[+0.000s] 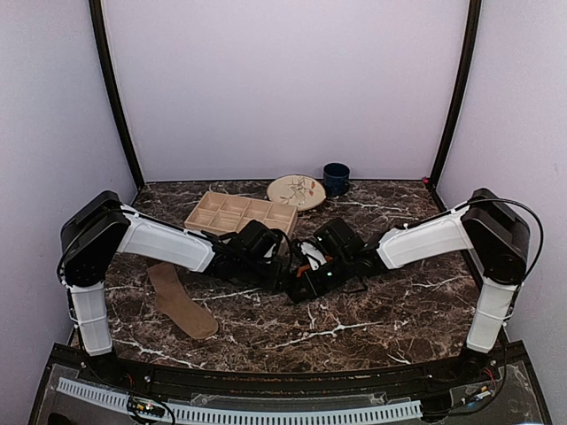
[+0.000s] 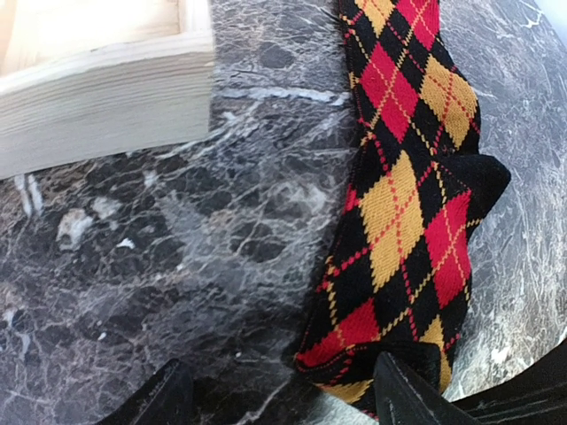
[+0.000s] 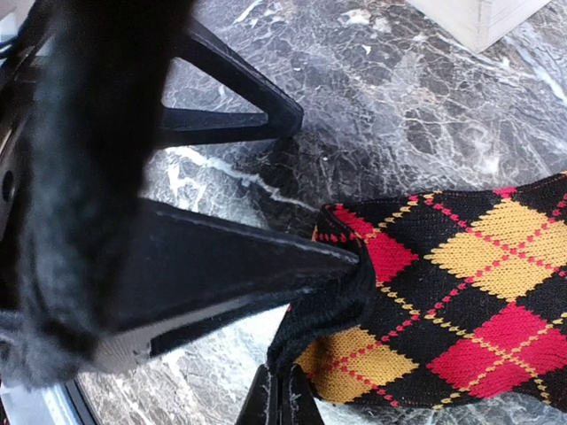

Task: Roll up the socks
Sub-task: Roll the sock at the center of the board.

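The black sock with red and orange diamonds (image 2: 407, 195) lies on the marble table (image 1: 399, 310) between my two grippers. In the top view only a scrap of this argyle sock (image 1: 307, 255) shows between them. My left gripper (image 2: 283, 398) is open, one of its fingertips (image 2: 403, 390) resting over the sock's near end. My right gripper (image 3: 285, 394) is shut on a black fold at the edge of the argyle sock (image 3: 469, 301). The left gripper's fingers (image 3: 266, 266) cross the right wrist view. The tan sock (image 1: 182, 301) lies flat at the left, away from both grippers.
A wooden compartment tray (image 1: 239, 212) stands just behind the grippers, and its corner (image 2: 106, 97) is close in the left wrist view. Behind it are a patterned plate (image 1: 297, 190) and a dark blue mug (image 1: 336, 177).
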`<state>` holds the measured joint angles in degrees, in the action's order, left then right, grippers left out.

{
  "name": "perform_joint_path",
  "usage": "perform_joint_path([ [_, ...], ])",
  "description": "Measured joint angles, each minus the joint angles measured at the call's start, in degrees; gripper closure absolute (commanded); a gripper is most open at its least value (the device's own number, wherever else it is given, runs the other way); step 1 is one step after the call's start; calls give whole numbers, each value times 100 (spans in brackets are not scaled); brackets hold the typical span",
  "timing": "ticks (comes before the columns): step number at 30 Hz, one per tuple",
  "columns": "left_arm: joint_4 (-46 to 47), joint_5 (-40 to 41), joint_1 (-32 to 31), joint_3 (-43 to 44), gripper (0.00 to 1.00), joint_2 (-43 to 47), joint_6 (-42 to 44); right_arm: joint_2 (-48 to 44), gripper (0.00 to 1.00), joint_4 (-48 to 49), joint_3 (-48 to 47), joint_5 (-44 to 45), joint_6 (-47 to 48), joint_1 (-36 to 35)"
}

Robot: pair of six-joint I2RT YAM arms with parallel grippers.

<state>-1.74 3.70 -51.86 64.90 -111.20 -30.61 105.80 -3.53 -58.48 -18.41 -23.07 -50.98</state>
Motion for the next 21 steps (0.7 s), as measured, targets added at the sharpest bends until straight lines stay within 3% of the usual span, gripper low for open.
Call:
perform_joint_path([
  [21, 221, 227, 61, -636, 25, 448, -90, 382, 100, -378, -433, -507, 28, 380],
])
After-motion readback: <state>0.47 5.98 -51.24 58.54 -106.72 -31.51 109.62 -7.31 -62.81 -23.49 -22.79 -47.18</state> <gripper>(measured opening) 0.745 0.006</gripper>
